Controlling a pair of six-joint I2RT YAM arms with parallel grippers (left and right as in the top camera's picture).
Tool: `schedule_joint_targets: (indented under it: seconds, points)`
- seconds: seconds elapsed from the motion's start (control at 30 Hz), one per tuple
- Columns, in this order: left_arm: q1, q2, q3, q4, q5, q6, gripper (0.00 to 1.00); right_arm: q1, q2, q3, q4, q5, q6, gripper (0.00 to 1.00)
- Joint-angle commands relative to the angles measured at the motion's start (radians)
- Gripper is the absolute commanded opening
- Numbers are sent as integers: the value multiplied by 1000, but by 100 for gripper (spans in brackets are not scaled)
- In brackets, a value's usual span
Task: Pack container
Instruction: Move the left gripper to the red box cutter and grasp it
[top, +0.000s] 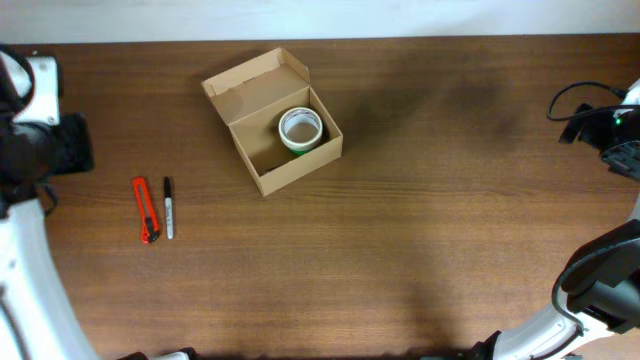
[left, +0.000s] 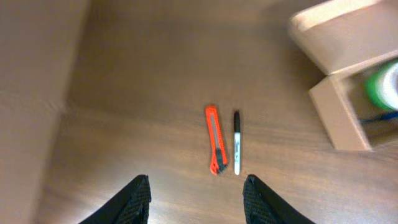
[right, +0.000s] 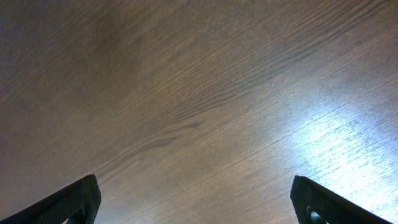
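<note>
Ahead of the left fingers (left: 140, 196), roughly in line with the gap between them, lay the orange cutter (left: 215, 140) and the black marker (left: 236, 143). They were side by side, just apart, with the marker nearer the right-hand fingertip. The left fingers were parted with nothing between them, hanging above the desk (top: 450, 200) and well short of both items.

We read the step as a pick of one of these two. To do it well:
- commit to one item, and the cutter looked easier since it's wider
- close across its short axis, near the middle of its length
- centre the gap over it before dropping, because the neighbour was close enough to get nudged
- keep the outer finger clear of the marker on the way down

The container (left: 339, 112) sat ahead and off to the right of the left fingers, upright, with its lid flap folded back. Inside it was one tape roll (top: 300, 129) with a green edge, tucked against the wall opposite the lid and toward one corner. Apart from a thin blue item beside the roll, the rest of the box floor looked bare, so a long item should fit alongside the roll if laid parallel to a wall. That's our judgement.

The right fingers (right: 84, 196) were spread wide and empty, with only bare desk ahead of them. The container wasn't in that view.
</note>
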Motion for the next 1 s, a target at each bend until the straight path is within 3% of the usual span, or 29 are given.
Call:
schedule_joint_targets:
  seconds: [0.0,0.13,0.27,0.63,0.9,0.97]
  points:
    - [45,98,-359,126,25,-161,48,-6,-13,-4,0,-9,5,99]
    - [53,99,-722,439,27,-259,52,-6,-13,-4,0,-9,5,99]
    - [75,102,-855,594,33,-265,57,-6,-13,-4,0,-9,5,99]
    - [79,274,-888,823,72,-264,58,-6,-13,-4,0,-9,5,99]
    - [80,375,-888,871,97,-265,57,-6,-13,-4,0,-9,5,99]
    - [80,393,-888,869,122,-265,39,-6,-13,-4,0,-9,5,99]
